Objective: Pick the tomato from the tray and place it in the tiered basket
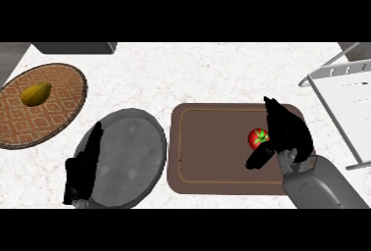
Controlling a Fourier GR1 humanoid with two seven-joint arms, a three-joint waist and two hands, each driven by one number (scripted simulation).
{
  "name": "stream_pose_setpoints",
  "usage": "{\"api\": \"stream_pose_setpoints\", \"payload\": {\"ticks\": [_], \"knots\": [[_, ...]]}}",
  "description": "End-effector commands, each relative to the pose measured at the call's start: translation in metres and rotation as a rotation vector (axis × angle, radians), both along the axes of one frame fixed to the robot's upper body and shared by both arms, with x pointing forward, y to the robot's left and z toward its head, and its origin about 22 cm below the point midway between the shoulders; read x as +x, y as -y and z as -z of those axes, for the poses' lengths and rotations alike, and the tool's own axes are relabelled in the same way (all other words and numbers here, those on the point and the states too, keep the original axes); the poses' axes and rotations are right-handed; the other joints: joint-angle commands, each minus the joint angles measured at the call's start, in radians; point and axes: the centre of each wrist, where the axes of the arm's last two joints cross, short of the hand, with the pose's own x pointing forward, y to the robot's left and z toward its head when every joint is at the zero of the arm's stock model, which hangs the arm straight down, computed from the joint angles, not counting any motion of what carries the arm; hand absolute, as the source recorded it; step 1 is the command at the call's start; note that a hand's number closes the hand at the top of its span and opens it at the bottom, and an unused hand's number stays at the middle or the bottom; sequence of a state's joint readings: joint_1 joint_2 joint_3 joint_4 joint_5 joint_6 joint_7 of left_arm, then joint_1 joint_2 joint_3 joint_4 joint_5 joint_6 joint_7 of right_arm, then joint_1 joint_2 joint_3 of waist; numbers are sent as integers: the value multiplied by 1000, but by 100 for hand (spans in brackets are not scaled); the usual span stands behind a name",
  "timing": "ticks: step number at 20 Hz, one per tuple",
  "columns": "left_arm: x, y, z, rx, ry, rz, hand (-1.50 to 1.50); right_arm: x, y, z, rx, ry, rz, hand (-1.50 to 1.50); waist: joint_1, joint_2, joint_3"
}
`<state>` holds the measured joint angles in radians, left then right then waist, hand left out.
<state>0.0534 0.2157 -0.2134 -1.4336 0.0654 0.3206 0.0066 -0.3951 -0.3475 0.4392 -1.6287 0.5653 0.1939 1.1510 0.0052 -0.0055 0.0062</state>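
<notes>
One tomato [258, 138] is shown on the brown tray [210, 147], twd its right side, not yet lifted. The right hand [286, 133] is placed over and just beside it: the fingers [279, 113] are extended past the tomato's right edge and the thumb [259, 158] is angled below it, so the fruit is bracketed but not seen to be clasped; the hand is judged open, w/ contact not resolvable. The left hand [82, 169] is seen at lower left, fingers straight, resting by the rim of the grey plate [130, 157]; nothing is held.

Progress: an early stage is indicated. The approach to the tomato appears done; closing of the fingers, lifting, carrying to the right and release into the tiered basket [340, 105] are all left. The basket, white wire, is only partly in view at the right edge, well apart from the tomato, & no item is visible in it.

Count: 1 tomato, 1 tray, 1 grey plate, 1 round woven mat [39, 105] w/ 1 yellowish fruit [35, 94] on it at far left, 1 tiered basket, 2 hands. All are carried by the pale marbled table [203, 73].
</notes>
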Motion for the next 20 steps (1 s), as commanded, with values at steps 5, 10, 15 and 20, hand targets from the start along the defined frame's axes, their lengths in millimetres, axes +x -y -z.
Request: {"api": "stream_pose_setpoints", "payload": {"ticks": [5, 10, 15, 20], "knots": [[-11, -4, 14, -11, -68, -12, 0, 11, 1, 16, -71, -150, 116, -150, 0, 6, -7], [0, 2, 9, 3, -71, -8, 0, 17, 0, 10, -56, -200, 110, -150, -7, 5, -7], [-4, -13, 6, -16, -66, -14, 0, 9, -7, 40, -47, -218, 117, -150, -4, 4, -7], [-4, -18, 0, 1, -66, -3, 0, 24, 22, 43, -27, -247, 133, -150, -2, 5, -6]]}}
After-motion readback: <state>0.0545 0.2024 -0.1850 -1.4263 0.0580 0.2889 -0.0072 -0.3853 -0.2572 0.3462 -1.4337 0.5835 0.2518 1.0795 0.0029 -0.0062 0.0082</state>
